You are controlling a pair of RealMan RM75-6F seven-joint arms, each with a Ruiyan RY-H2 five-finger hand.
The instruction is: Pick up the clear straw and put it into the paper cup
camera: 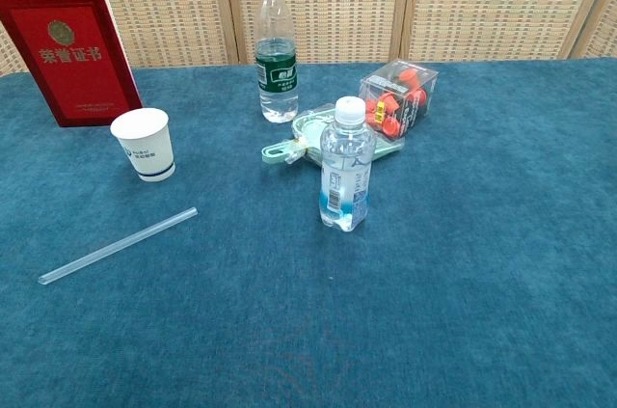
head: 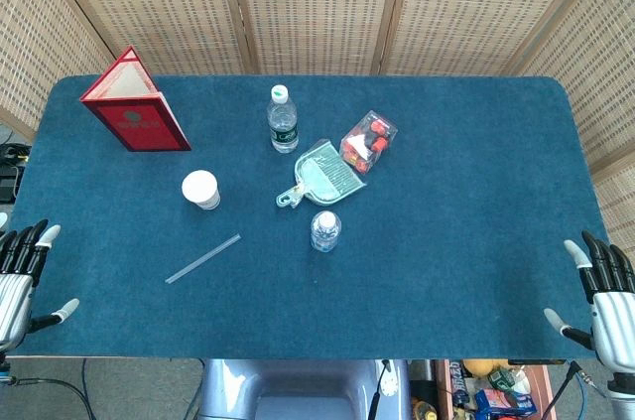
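Note:
The clear straw (head: 203, 258) (camera: 118, 245) lies flat on the blue table (head: 446, 221), slanting from near left to far right. A white paper cup (head: 200, 189) (camera: 144, 144) stands upright just beyond it, its mouth up. My left hand (head: 22, 281) hovers at the table's near left edge, well left of the straw, fingers apart and holding nothing. Over at the near right edge is my right hand (head: 600, 301), also with fingers spread and nothing in it. Neither hand shows in the chest view.
A red certificate folder (head: 134, 102) (camera: 67, 46) stands at the far left. A green-labelled bottle (head: 283, 120) (camera: 276, 51), a small bottle (head: 325, 231) (camera: 345, 167), a pale green dustpan (head: 322, 174) (camera: 299, 143) and a clear box of red items (head: 368, 140) (camera: 397, 97) occupy the middle.

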